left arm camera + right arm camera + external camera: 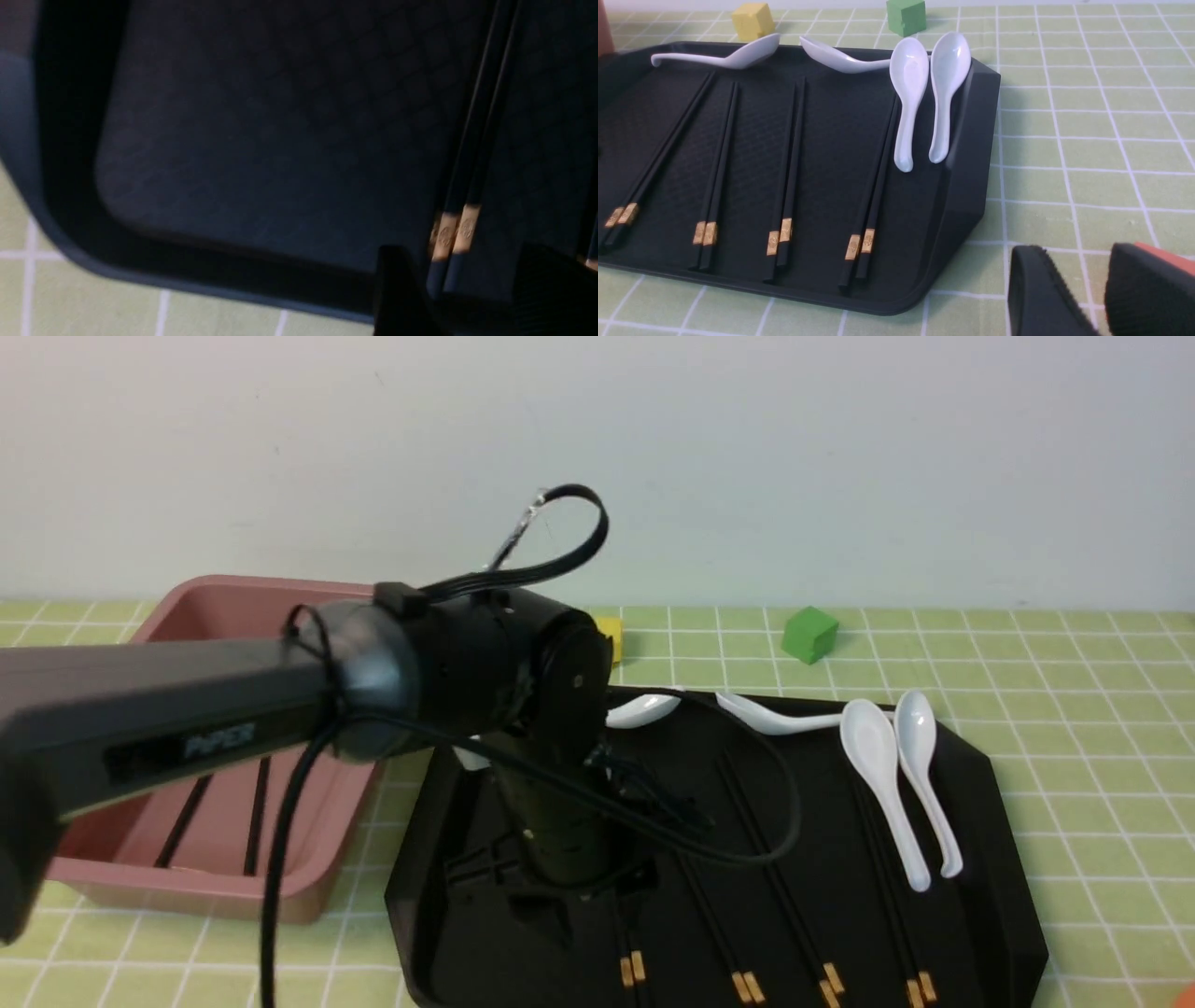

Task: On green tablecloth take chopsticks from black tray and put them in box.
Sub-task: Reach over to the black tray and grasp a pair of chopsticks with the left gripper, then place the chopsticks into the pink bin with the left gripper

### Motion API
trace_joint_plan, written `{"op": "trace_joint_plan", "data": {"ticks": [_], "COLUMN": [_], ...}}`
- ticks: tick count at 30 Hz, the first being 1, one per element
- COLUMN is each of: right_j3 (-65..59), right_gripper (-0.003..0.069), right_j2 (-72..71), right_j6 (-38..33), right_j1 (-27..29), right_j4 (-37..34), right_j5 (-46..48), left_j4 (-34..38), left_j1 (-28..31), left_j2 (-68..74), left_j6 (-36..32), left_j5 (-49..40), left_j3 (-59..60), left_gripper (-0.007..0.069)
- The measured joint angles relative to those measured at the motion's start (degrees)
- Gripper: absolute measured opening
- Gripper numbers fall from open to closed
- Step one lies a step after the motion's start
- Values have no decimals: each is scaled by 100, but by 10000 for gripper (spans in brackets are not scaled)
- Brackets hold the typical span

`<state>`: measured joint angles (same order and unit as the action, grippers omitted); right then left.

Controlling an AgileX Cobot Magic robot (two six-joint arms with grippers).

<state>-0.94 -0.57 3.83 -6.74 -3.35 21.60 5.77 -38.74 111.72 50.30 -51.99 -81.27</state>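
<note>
A pale grey-white matte wall (840, 457) fills the upper part of the front view, plain apart from a few faint specks and hairline marks. It meets the far edge of the counter (1074, 644) in a straight, level line. The light is soft and even. The right wrist view catches only a thin strip of the wall beyond the counter.

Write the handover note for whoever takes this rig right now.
Left claw: open, straddling the banded end of the leftmost chopsticks pair in the black tray; not yet closed.
Right claw: open, empty, above the green tablecloth beside the tray.
Done: two sticks visible in the box; the arm hides part of it.
Left: four pairs in the tray to move, that one included. Leave the white spoons.
</note>
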Motion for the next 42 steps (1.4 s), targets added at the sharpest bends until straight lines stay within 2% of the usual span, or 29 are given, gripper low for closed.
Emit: {"op": "trace_joint_plan", "data": {"ticks": [8, 16, 18, 19, 21, 23, 30, 34, 37, 39, 42], "right_j3": [0, 0, 0, 0, 0, 0, 0, 0, 0, 0, 0], "right_gripper": [240, 240, 240, 240, 240, 240, 240, 240, 240, 240, 240], "right_j2": [0, 0, 0, 0, 0, 0, 0, 0, 0, 0, 0], "right_j6": [0, 0, 0, 0, 0, 0, 0, 0, 0, 0, 0], "right_j1": [0, 0, 0, 0, 0, 0, 0, 0, 0, 0, 0], "right_j4": [0, 0, 0, 0, 0, 0, 0, 0, 0, 0, 0], "right_j5": [0, 0, 0, 0, 0, 0, 0, 0, 0, 0, 0], "left_j4": [-80, -138, -168, -183, -188, -230, -275, -840, -1672, -2286, -2629], "left_j1": [0, 0, 0, 0, 0, 0, 0, 19, 213, 574, 1362], "left_j2": [803, 1045, 1045, 1045, 1045, 1045, 681, -280, -1013, -1360, -1526], "left_j6": [0, -73, -78, -78, -78, -91, -537, -695, -784, -930, -1221], "left_j5": [-83, -30, -72, -104, -127, -204, -525, -896, -1239, -1499, -1764], "left_j3": [-644, -777, -777, -777, -777, -777, -770, -766, -766, -766, -766], "left_gripper": [344, 333, 297, 256, 233, 117, 118, 118, 118, 118, 118]}}
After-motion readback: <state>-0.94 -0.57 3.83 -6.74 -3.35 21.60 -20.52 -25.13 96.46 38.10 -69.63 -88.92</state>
